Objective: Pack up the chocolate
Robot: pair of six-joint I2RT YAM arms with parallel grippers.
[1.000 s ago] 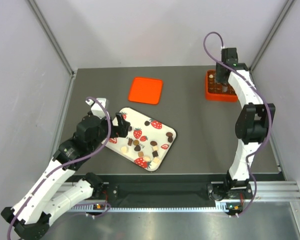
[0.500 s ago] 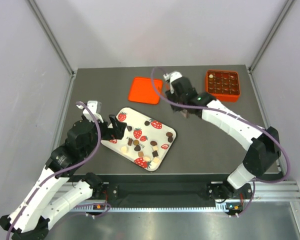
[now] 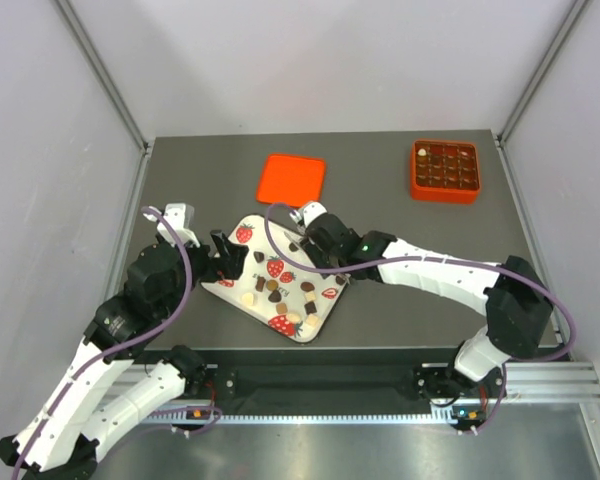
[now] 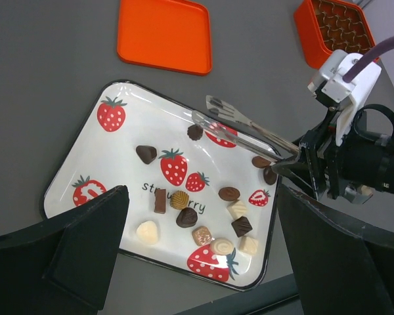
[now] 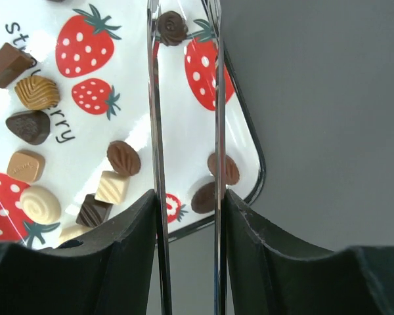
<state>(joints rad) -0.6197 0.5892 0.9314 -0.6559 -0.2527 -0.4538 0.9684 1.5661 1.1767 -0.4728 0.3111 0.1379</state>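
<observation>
Right now my right jaws pinch the tongs [image 5: 155, 118], whose spread tips straddle a dark round chocolate [image 5: 171, 27] just ahead. Beside it, over a dozen pieces [image 4: 229, 193] wait on the tray [image 4: 151, 118]. The far-off box [image 3: 445, 196] looks mostly filled. My left jaws hang spread.

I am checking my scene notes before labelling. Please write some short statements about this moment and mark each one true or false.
1. The right hand holds metal tongs above the strawberry tray. True.
2. The orange lid covers the orange box. False: it lies flat on the table, apart from the open box.
3. The left hand is open and holds nothing. True.
4. All the chocolate is packed. False: many pieces lie on the tray.
</observation>
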